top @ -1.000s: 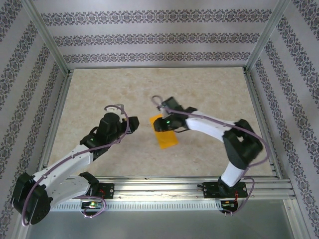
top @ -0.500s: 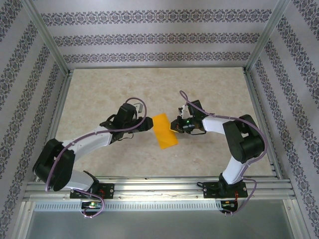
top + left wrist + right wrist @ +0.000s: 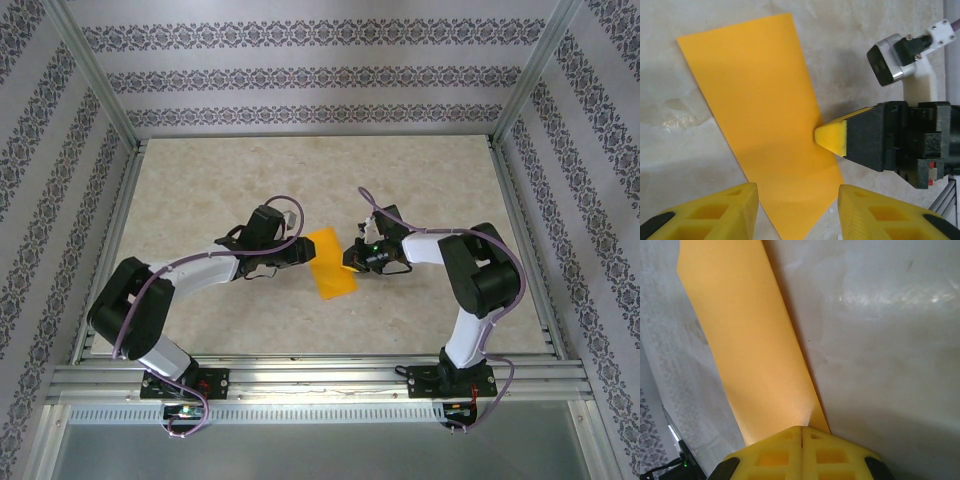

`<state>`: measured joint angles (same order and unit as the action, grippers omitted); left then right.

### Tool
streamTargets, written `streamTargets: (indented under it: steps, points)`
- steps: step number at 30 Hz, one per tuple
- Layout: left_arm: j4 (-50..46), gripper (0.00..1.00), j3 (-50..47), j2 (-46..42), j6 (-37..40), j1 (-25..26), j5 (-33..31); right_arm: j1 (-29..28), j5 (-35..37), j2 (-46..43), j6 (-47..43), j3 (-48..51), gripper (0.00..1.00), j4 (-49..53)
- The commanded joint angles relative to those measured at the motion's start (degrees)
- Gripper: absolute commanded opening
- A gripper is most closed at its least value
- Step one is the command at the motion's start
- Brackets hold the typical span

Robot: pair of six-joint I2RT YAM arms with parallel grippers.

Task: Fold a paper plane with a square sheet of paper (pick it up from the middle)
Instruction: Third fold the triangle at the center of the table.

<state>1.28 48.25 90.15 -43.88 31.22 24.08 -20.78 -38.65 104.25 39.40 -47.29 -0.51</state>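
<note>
Paper [image 3: 332, 262] at worktop [image 3: 420, 180] centre, place unchanged. Right jaws, lately part open over it, now closed on its 3 o'clock edge. Left jaws brought in to 9 o'clock edge, half open, nothing held. Judged: edge lift for fold being started.

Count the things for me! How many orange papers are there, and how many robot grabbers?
Orange paper: 1
Robot grippers: 2 (left gripper, right gripper)
Total: 3
</note>
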Motion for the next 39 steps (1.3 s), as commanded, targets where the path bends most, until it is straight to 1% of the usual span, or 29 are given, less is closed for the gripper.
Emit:
streamTargets:
  steps: [1, 6, 8, 12, 15, 17, 20, 30, 39]
  points:
    - [2.99, 0.47, 0.21, 2.24, -3.81, -1.25, 1.75, -0.44, 4.73, 0.59, 4.67, 3.86, 0.04, 0.35]
    - [3.83, 0.47, 0.25, 5.75, -7.29, -2.29, 2.86, -2.36, 10.54, -2.08, 10.97, 6.74, 0.03, -0.73]
    - [4.07, 0.46, 0.49, 7.14, -7.91, -2.78, 3.90, -2.86, 11.49, -2.21, 12.66, 7.10, 0.03, -0.69]
    - [3.82, 0.46, 1.16, 8.75, -7.68, -2.83, 4.50, -2.95, 10.88, -1.59, 14.03, 7.21, 0.02, -1.37]
    - [2.12, 0.43, 2.60, 10.41, -6.87, -2.83, 4.52, -3.21, 10.88, -1.61, 14.22, 7.04, 0.02, -1.42]
    - [1.96, 0.39, 3.43, 11.58, -6.69, -2.77, 5.27, -3.22, 10.28, -1.43, 14.12, 6.69, 0.02, -1.42]
    - [2.24, 0.36, 4.50, 13.11, -6.79, -2.80, 6.53, -3.31, 10.09, -1.41, 14.04, 6.59, 0.01, -1.35]
    - [1.55, 0.36, 5.96, 15.90, -7.30, -2.72, 7.10, -3.31, 9.30, -1.24, 13.94, 7.30, 0.00, -1.84]
    - [2.55, 0.32, 6.39, 17.52, -7.28, -2.56, 8.79, -3.31, 9.03, -1.35, 12.75, 6.68, 0.00, -1.07]
